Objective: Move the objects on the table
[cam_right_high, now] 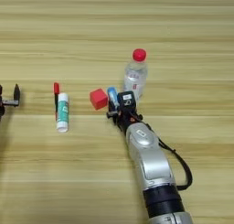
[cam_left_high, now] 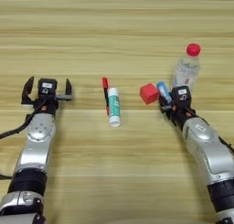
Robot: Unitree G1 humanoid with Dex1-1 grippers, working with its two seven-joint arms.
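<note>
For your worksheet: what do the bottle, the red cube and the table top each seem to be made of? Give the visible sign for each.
Bottle: clear plastic, apparently; the table shows through its glossy wall, and its red cap is opaque.
Red cube: matte, evenly coloured, with crisp edges; painted wood, plastic or foam, cannot tell which.
Table: light-brown wood or wood-look laminate, with horizontal plank grain lines and a low sheen.

Right claw (cam_left_high: 165, 99) is at the blue glue-stick tube (cam_left_high: 163, 91), between red cube (cam_left_high: 148, 93) and bottle (cam_left_high: 187, 68). Left claw (cam_left_high: 47, 89) gapes wide near the worktop's (cam_left_high: 114, 31) left edge.
</note>
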